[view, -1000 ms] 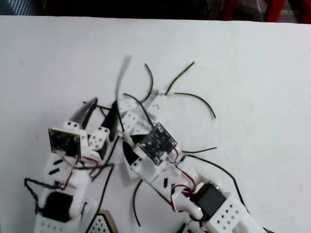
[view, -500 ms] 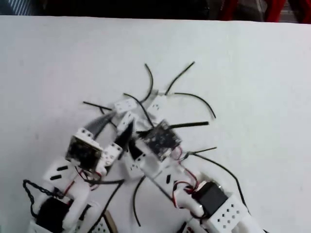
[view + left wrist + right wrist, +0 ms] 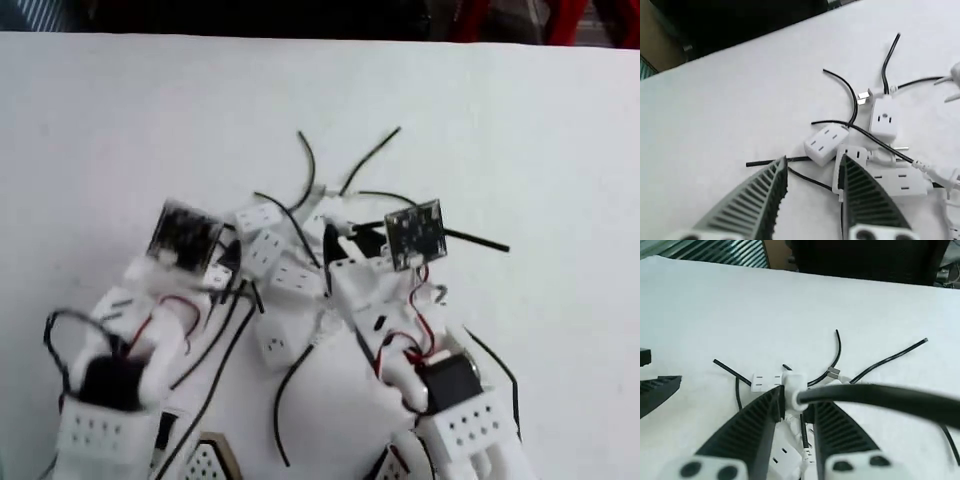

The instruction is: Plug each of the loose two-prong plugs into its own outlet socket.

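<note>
Several white outlet sockets lie bunched mid-table: one [image 3: 262,216], one [image 3: 295,278] and one [image 3: 275,346] nearer the arms. Black-corded plugs sprawl around them. In the left wrist view, my left gripper [image 3: 812,160] hangs open just short of a socket [image 3: 826,144], with another socket [image 3: 884,119] farther off and nothing between its fingers. In the right wrist view, my right gripper [image 3: 794,397] is shut on a white two-prong plug [image 3: 792,384] whose stiff black cord [image 3: 880,396] sticks out sideways. From above, that cord [image 3: 470,240] juts right of the right gripper [image 3: 333,240].
Loose black cords [image 3: 375,150] fan out beyond the cluster, and one cord [image 3: 285,400] curls toward the front edge. Arm wiring trails beside the left arm's base [image 3: 100,400]. Bare white table [image 3: 540,130] spreads to the right and far side.
The right arm has swung right and risen, carrying the plug so its cord now points right. The left arm turned and shifted forward, just short of the sockets.
</note>
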### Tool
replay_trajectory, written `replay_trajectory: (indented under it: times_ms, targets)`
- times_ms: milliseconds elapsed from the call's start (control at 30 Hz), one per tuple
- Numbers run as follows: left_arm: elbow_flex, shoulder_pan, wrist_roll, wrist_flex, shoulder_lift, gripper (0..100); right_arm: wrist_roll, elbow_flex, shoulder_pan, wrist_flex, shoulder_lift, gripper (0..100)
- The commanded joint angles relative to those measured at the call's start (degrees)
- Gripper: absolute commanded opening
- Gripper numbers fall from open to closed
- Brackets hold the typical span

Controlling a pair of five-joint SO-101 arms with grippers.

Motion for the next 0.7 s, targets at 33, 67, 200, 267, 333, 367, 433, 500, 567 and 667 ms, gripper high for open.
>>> replay_trajectory:
  times_ms: [33,67,200,267,333,367,433,500,567,667]
  targets:
    - [-9.1,-0.3,-0.1,0.0,21.8,28,-0.6,-0.4,3.4,-7.8,11.6,1.7]
    - [-10.2,-0.3,0.0,-0.1,25.4,31,-0.6,-0.6,4.0,-9.5,14.4,1.7]
    - [-14.7,-0.3,-0.1,-1.7,38.3,32,-0.6,-0.8,4.6,-14.7,22.1,1.7]
    - [-16.9,-0.3,-0.3,-3.6,44.2,32,-0.6,-0.9,4.6,-15.8,23.9,1.7]
    - [-19.0,-0.3,-0.2,-5.5,50.0,32,-0.6,-0.9,4.6,-15.9,24.1,1.7]
    - [-20.1,-0.3,-0.1,-6.2,52.8,32,-0.6,-0.9,4.6,-15.8,24.1,1.7]
    - [-22.8,-0.3,-0.1,-7.4,58.4,29,-0.6,-0.9,4.6,-15.7,24.1,1.7]
    - [-25.9,-0.3,-0.4,-7.9,63.5,27,-0.6,-0.9,4.6,-15.7,24.1,1.7]
    - [-29.0,-0.3,-0.4,-8.0,68.2,24,-0.6,-0.9,4.6,-15.6,24.1,1.7]
    - [-33.0,-0.3,-0.4,-8.0,74.3,24,-0.6,-0.9,4.6,-15.6,24.1,1.7]
